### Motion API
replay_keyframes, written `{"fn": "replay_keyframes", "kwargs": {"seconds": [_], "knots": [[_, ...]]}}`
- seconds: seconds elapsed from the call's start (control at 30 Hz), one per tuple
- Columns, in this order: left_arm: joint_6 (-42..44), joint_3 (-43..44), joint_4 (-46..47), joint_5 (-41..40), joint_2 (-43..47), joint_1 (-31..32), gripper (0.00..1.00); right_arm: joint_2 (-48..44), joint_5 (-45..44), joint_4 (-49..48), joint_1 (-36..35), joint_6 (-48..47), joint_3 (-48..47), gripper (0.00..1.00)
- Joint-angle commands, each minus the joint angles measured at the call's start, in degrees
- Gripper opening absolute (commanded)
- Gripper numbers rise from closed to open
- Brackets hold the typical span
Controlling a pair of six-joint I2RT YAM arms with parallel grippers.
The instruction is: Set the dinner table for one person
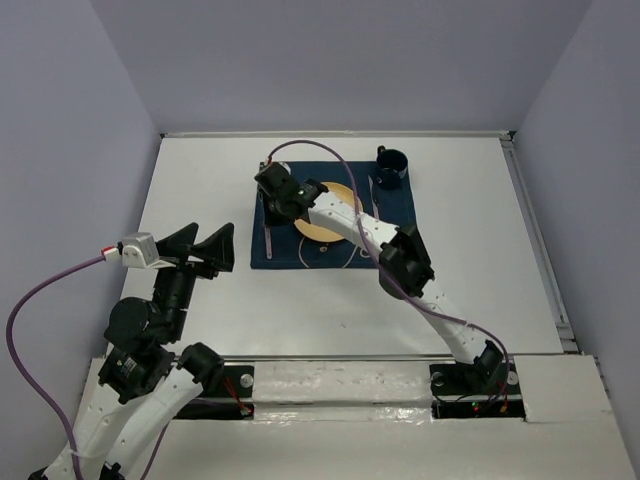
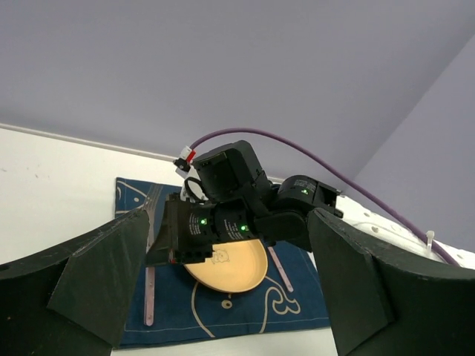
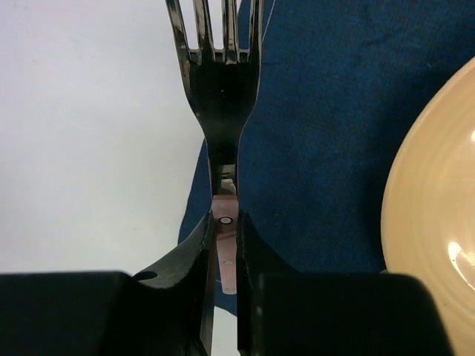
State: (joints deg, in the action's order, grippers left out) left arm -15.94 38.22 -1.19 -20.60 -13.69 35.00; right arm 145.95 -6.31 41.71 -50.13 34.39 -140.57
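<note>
Right pincer [image 3: 225, 222] is clamped tight on the fork [image 3: 223, 96], fingers pinching the pink handle just below the steel neck, tines pointing at the far wall. The fork runs along the left edge of the blue mat [image 3: 319, 148], its head half over cloth, half over white. Resting or a hair off the cloth? Can't tell from here. The yellow plate [image 3: 438, 208] sits to the right, apart from the fork, and a dark cup [image 1: 391, 167] stands at the mat's far right corner. All of it sits on the big white table [image 1: 200, 300], which spreads wide in front of both arms. Left pincer [image 1: 198, 243] hangs just left of the mat, fingers spread wide, holding nothing.

This looks like the fork placement, so the job now is tidiness. I'd want the handle square to the mat's edge and the whole fork on the cloth, a touch nearer the plate without meeting its rim. Lower it flat before letting go, part the fingers only slightly, then lift straight up. That thin handle looks slick, and a sideways exit could skew it.
</note>
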Motion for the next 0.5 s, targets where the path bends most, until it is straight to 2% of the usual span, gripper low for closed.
{"fn": "replay_keyframes", "kwargs": {"seconds": [0.0, 0.47], "knots": [[-0.2, 0.2, 1.9, -0.8, -0.1, -0.1, 0.99, -2.0, -0.8, -2.0, 1.0, 1.2, -0.8, 0.0], [-0.1, 0.2, 2.0, -0.2, -1.2, -0.1, 0.99, 2.8, 0.0, -3.2, 4.2, 1.7, -3.9, 0.0]]}}
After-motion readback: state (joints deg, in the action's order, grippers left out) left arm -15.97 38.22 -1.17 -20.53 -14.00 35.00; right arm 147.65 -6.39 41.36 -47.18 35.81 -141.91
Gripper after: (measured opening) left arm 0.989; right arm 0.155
